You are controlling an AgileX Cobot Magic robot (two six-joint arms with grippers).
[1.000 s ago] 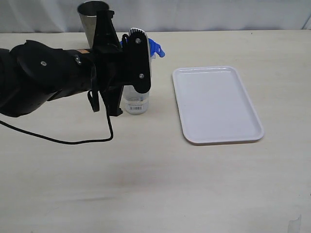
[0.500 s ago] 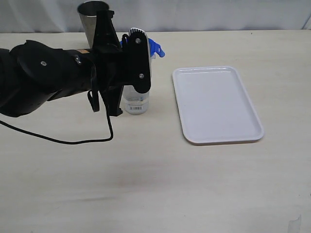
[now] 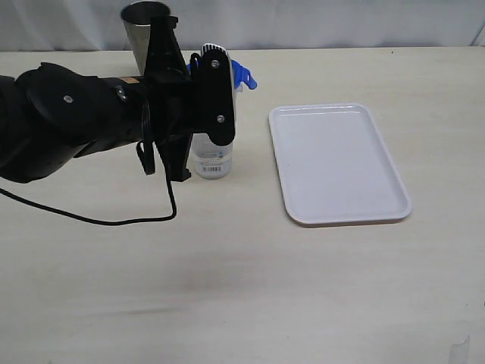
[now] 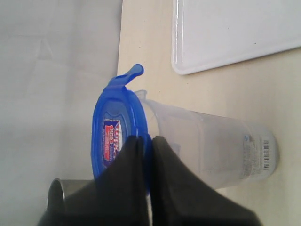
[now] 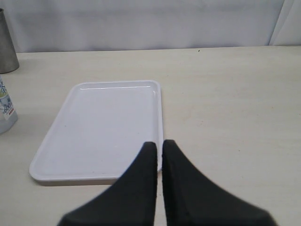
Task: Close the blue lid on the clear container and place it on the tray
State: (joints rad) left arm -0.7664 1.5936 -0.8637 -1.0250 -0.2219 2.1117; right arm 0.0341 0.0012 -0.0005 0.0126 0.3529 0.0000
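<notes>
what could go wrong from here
1. One flap of the blue lid sticks out unlatched, so the lid may come loose during a lift.
2. The left tool sits shut at the lid's edge on the tall clear container; an off-centre push could tip it, with the steel cup close by.

Hiding most of the clear container [image 3: 213, 161] and part of the blue lid [image 3: 244, 76] behind the left arm [image 3: 83, 125] in the exterior view. Losing the steel cup [image 3: 141, 23] partly behind that arm too. Covering the lid's near rim with the closed left gripper [image 4: 145, 140] in the left wrist view, possibly touching it. Cutting the tray [image 4: 225, 33] off at that picture's edge. Showing the barcode label [image 4: 264, 154] too small for reading. Clipping container and cup at the right wrist picture's edge.
</notes>
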